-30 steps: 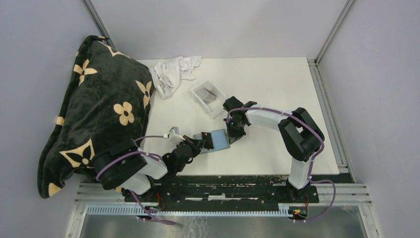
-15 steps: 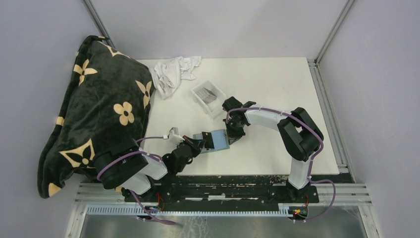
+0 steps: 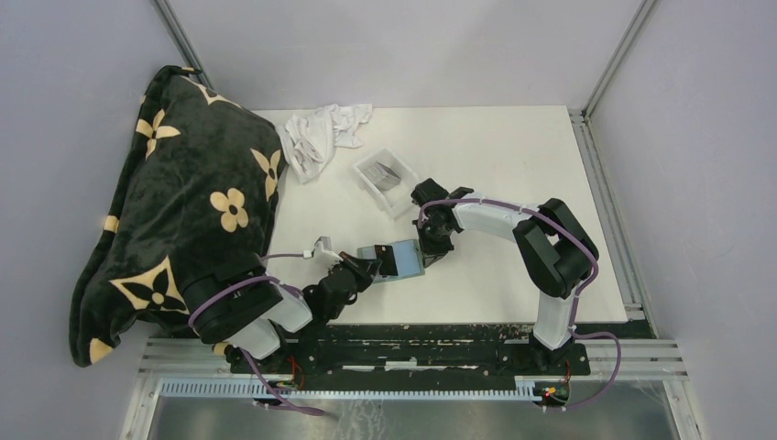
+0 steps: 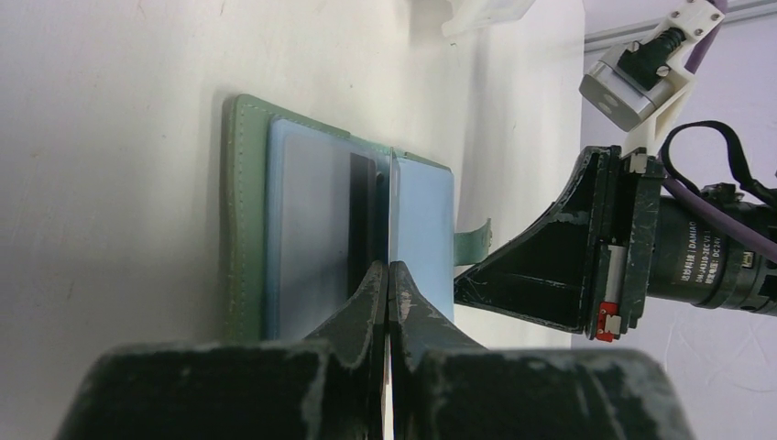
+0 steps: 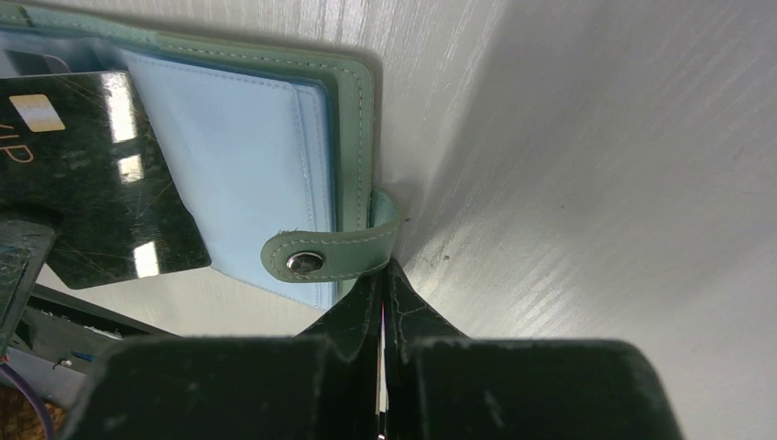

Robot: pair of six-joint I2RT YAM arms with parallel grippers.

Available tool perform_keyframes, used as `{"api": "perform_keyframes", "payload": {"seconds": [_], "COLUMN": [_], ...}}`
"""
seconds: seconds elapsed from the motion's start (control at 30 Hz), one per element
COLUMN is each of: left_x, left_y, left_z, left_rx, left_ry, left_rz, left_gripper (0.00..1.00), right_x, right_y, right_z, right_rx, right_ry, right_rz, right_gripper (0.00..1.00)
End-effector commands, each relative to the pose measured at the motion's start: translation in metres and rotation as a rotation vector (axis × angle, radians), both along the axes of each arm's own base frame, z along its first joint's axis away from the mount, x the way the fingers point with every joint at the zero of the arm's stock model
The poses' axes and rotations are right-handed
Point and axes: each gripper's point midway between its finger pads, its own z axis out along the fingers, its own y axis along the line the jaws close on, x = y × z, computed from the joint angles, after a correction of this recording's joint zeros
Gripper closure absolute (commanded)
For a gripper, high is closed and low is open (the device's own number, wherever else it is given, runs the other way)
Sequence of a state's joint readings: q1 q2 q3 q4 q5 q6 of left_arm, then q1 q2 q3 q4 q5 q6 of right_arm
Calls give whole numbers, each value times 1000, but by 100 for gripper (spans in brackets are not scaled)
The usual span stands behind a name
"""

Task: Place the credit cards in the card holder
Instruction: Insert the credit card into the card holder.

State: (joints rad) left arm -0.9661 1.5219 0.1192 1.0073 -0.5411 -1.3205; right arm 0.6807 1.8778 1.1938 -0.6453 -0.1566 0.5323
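The card holder lies open near the table's front, green outside and light blue inside. My left gripper is shut on a dark credit card with a gold chip, held over the holder's left half. In the left wrist view that card is edge-on above the closed tips. My right gripper is shut, its tips against the bend of the snap tab at the holder's right edge. More grey credit cards lie in the clear tray.
The clear plastic tray stands just behind the right gripper. A white cloth is bunched at the back left. A big dark flower-patterned blanket covers the table's left side. The right arm's wrist sits close beside the holder.
The left arm's elbow has shifted a little to the right. Both grippers, the card and the card holder stay where they were.
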Motion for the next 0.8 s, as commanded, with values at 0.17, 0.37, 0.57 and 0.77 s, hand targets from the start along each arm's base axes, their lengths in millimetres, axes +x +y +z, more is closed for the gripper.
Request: {"api": "perform_keyframes", "payload": {"seconds": [0.17, 0.37, 0.57, 0.77], "left_x": [3, 3, 3, 0], "left_y": [-2, -3, -4, 0], "left_z": [1, -2, -6, -13], "left_rx": [-30, -38, -35, -22], "left_ry": [-14, -8, -2, 11], "left_rz": [24, 26, 26, 27], "left_gripper": [97, 97, 97, 97], "right_x": [-2, -3, -4, -5], "right_y": [-5, -5, -5, -6], "right_z": [-12, -13, -14, -15], "right_rx": [-40, -45, -48, -54], "right_ry": [3, 10, 14, 16], "right_rz": [19, 21, 23, 26], "right_gripper": [99, 99, 99, 99]}}
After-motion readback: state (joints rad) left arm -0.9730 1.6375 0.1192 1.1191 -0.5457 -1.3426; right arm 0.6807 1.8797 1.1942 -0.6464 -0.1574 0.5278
